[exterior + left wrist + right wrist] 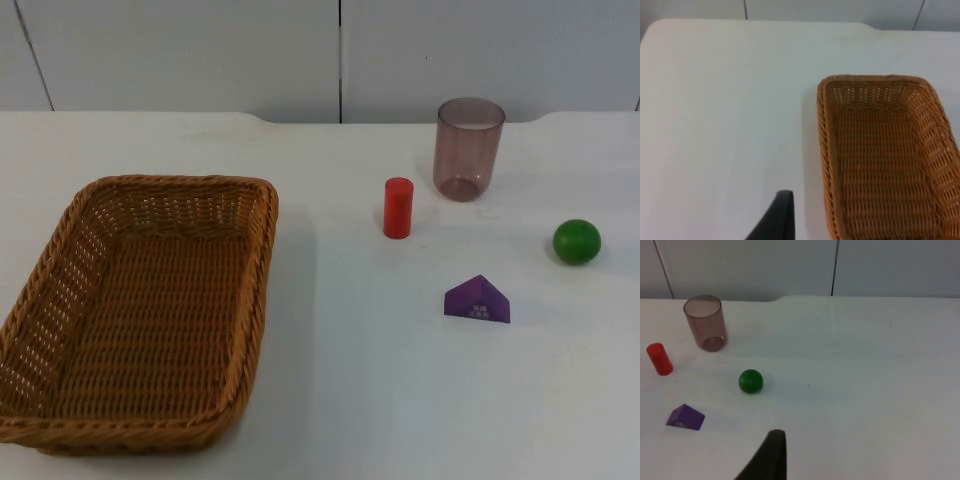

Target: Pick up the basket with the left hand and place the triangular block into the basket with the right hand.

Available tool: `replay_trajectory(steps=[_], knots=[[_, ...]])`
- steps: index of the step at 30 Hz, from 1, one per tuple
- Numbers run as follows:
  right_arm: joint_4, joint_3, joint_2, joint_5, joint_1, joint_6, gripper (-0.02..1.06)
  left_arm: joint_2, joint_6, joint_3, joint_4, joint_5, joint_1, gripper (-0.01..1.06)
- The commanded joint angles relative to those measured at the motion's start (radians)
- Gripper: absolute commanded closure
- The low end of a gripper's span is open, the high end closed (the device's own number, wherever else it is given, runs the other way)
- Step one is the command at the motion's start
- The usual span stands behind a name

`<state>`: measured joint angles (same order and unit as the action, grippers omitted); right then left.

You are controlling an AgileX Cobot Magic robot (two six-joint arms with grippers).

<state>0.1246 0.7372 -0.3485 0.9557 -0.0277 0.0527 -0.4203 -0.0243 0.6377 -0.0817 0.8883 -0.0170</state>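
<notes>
Right wrist view: triangular block [685, 417] apart from right gripper [771, 456]

Markings: the purple triangular block [478, 300] carries a small cluster of pale marks on its front face, too small to read as letters or numbers. No other text, label, brand, number or sign can be read on any item.

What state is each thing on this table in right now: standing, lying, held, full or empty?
basket: on the table, empty, not held
triangular block: lying flat, untouched
red cylinder: standing upright
tinted cup: upright, empty
green ball: resting alone
left gripper: above bare table beside the basket
right gripper: above bare table near the ball
</notes>
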Motion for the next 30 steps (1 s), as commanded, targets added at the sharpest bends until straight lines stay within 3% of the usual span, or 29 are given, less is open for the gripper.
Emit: replay_trajectory(steps=[1,5,12,18,30], knots=[[0.000,0.019,-0.102,-0.063,0.003,-0.006,-0.01,-0.139,0.000,0.040,-0.018,-0.041,-0.004,0.00],[0.000,0.022,-0.216,-0.109,0.003,0.007,-0.01,-0.296,0.002,0.089,-0.018,-0.052,-0.004,0.00],[-0.020,0.022,-0.403,-0.164,0.003,0.011,-0.01,-0.530,0.024,0.106,-0.024,-0.142,-0.004,0.00],[-0.021,0.022,-0.531,-0.171,0.003,0.011,-0.01,-0.613,0.038,0.106,-0.024,-0.146,-0.004,0.00],[-0.022,0.022,-0.579,-0.191,0.003,0.007,-0.01,-0.825,0.110,0.154,-0.024,-0.131,-0.004,0.00]])
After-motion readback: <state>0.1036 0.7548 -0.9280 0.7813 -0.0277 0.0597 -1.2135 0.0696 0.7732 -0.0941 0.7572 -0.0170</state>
